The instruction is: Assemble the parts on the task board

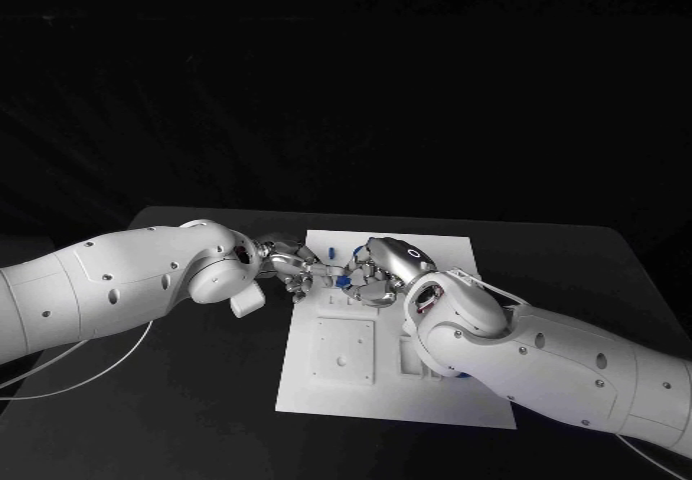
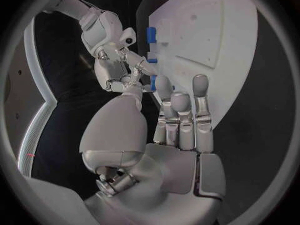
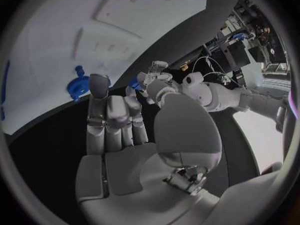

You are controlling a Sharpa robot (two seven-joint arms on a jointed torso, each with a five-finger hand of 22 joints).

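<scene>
The white task board (image 1: 339, 400) lies in the middle of the black table. Over its far end my left hand (image 1: 293, 270) and right hand (image 1: 378, 272) meet fingertip to fingertip. Between them is a small blue part (image 1: 346, 283), and fingertips of both hands pinch it well above the board. In the left wrist view the same part (image 2: 152, 85) sits between my left hand (image 2: 180, 122) and the right hand's fingers (image 2: 128, 72). The right wrist view has it (image 3: 134, 85) at the left hand's fingertips (image 3: 150, 79), beyond my right hand (image 3: 112, 120).
Another blue part (image 1: 330, 250) stands near the board's far edge (image 2: 150, 35). A rounded blue part (image 3: 78, 85) rests on the board (image 3: 62, 35). Raised rectangular blocks (image 1: 343, 350) take up the board's near half. Bare black table (image 1: 188, 400) surrounds the board.
</scene>
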